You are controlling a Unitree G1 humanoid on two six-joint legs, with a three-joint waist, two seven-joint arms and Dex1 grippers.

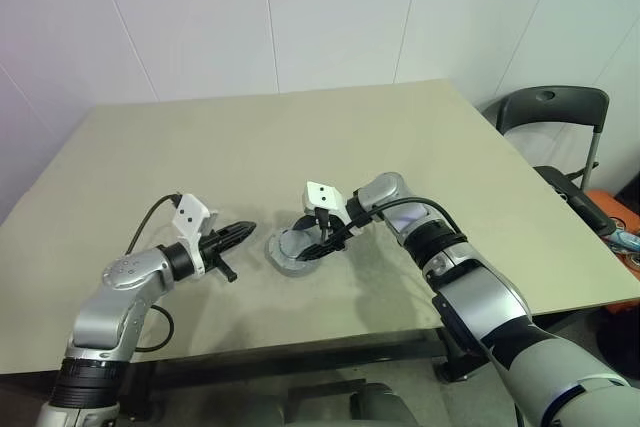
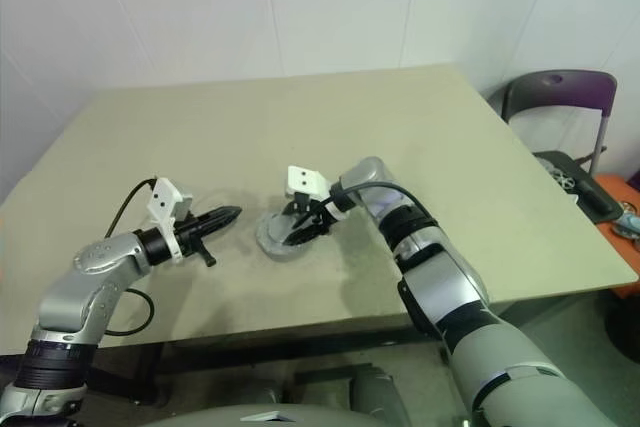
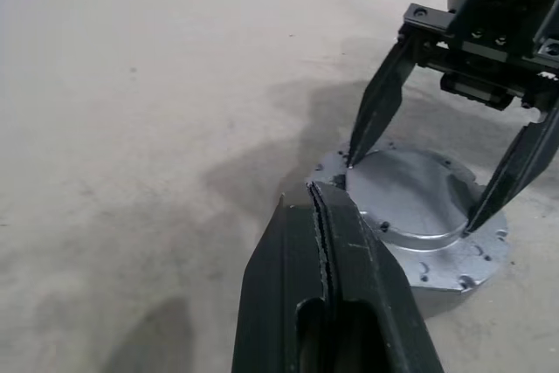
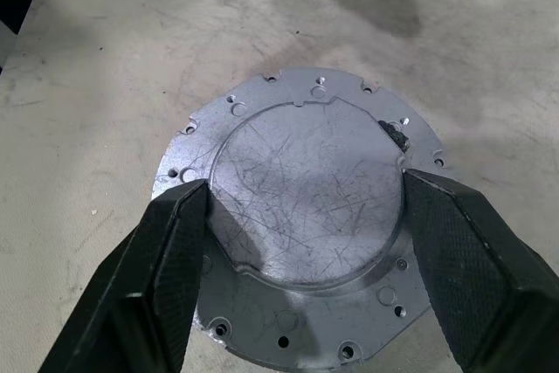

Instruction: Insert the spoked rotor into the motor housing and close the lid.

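1. The right gripper (image 4: 297,242) has its jaws spread wide, one black finger (image 4: 153,286) on each side of the raised round centre of the lid (image 4: 306,189); the tips sit at the edge of that raised part, and whether they press on it I cannot tell.
2. The left gripper (image 3: 321,216) has its jaws pressed together with nothing between them, the two fingers meeting along a thin seam.
3. The lid is a grey metal disc with a scratched, domed middle and a flat flange pierced by small holes and notched along its edge. It lies flat on the motor housing, which stands on the table (image 1: 300,147), near the front edge and about midway across.
4. In the left eye view the right gripper (image 1: 322,239) comes down onto the lid (image 1: 290,252) from above and from the robot's right, pointing down and to the left.
5. The left gripper (image 1: 243,231) hovers just beside the lid on the robot's left, pointing roughly level toward it and not touching it.
6. What lies inside the housing is hidden.
7. A dark chair (image 1: 555,117) stands beyond the table's right corner.
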